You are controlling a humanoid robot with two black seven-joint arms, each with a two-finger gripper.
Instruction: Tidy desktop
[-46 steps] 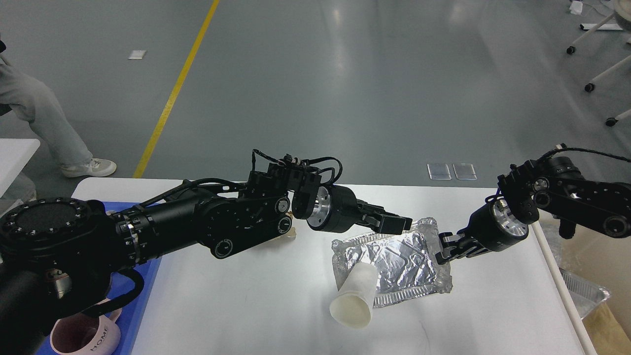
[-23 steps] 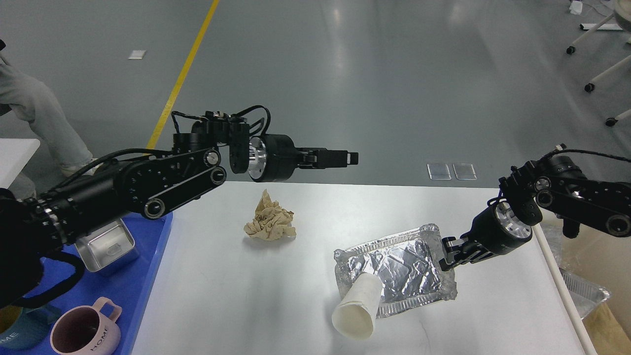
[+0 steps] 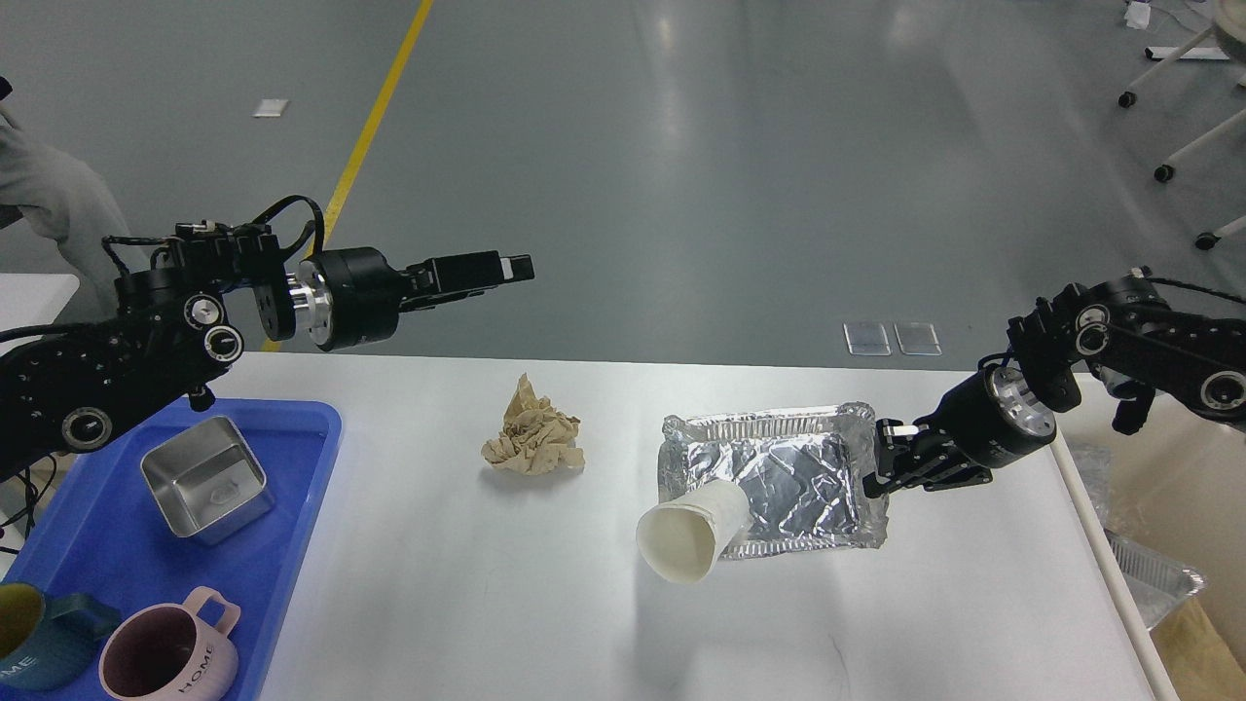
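Tabletop: our large white rectangular tabletop (image 3: 545, 584) with rounded corners and a smooth, slightly glossy surface fills the lower part of our head view; it is the desktop we are set to tidy.
Landmark: a crumpled silver foil tray (image 3: 779, 477) is held up above the tabletop, right of its middle.
Paper cup: a white paper cup (image 3: 693, 534) lies on its side with its base over the foil tray's near left corner and its open mouth off the tray toward us.
Paper ball: a crumpled ball of tan paper (image 3: 533, 440) sits on the tabletop, well left of the foil tray.
Blue tray: a blue plastic tray (image 3: 107, 545) lies far left of the foil tray on the tabletop's left end; it holds a square steel box (image 3: 204, 479), a pink mug (image 3: 170, 654) marked HOME and a dark teal mug (image 3: 39, 638).
Left tool: our left tool (image 3: 511, 266) hangs in the air, up and left of the foil tray, beyond the tabletop's far edge; we cannot tell whether its fingers are apart or together.
Right tool: our right tool (image 3: 881, 472) is at the foil tray's right rim, fingers clamped on that rim.
Room: a grey glossy floor (image 3: 681, 175) with a yellow line (image 3: 360, 156) lies beyond the foil tray; chair legs on castors (image 3: 1183, 146) stand far right.
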